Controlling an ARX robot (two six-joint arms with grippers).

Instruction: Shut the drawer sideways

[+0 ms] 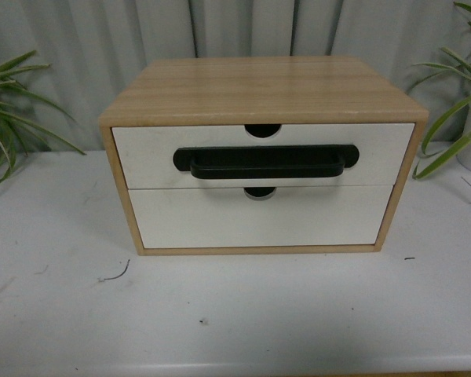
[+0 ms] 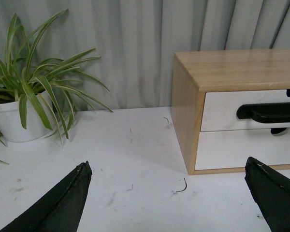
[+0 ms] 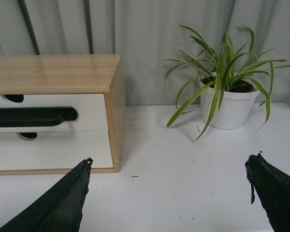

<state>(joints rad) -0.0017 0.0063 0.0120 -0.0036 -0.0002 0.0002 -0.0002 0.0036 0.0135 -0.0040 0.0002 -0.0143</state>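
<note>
A small wooden cabinet stood on the white table, backed by a pale curtain. Its upper drawer, the one with the white front, the long black bar handle and the semicircular notch in its top edge, sat flush in the cabinet frame, level with the plain white drawer front below it. None of its inside showed.

From the front view neither arm could be seen. The left gripper hung low over the table with its two black fingers spread wide and nothing between them; the drawer lay well ahead of it and off to one side, near the cabinet's corner, with bare tabletop between. The right gripper matched it on the other side, fingers spread just as wide and empty, the drawer likewise well apart from it and beyond the cabinet's opposite corner. Neither gripper touched the cabinet.

A spider plant in a white pot stood near the left side of the cabinet, and another potted spider plant stood near the right. A bit of dark wire lay on the table in front.
</note>
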